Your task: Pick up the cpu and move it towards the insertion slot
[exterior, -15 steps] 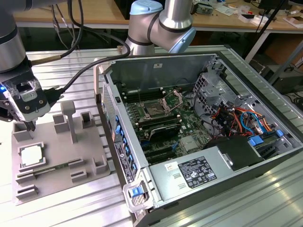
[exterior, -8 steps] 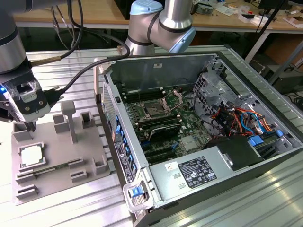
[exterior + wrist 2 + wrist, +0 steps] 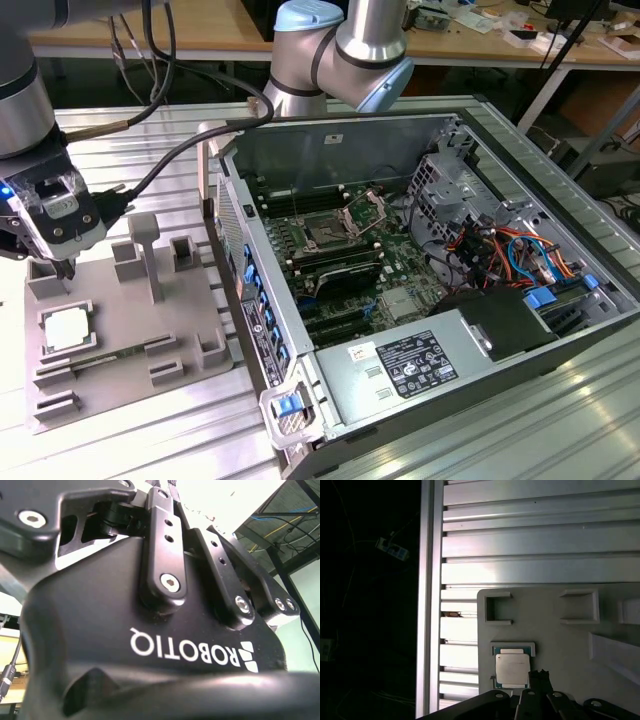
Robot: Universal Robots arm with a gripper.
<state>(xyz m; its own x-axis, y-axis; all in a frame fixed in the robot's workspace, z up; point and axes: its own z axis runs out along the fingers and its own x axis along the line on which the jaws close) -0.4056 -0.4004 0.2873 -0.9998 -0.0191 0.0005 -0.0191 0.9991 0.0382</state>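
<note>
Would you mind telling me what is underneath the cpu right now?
The cpu lies in a shallow pocket of the grey tray, which rests on the slatted metal table. The pocket floor beneath the chip is covered, so cannot be seen.

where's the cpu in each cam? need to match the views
Exterior view: the cpu lies in a pocket of the grey tray, at the exterior view's left, close to the gripper.
First wrist view: the cpu sits in that pocket, near the tray edge that borders the slatted table.
Second wrist view: the camera faces the gripper body.
Shared landmark: the grey tray, in the exterior and first wrist views.
</note>
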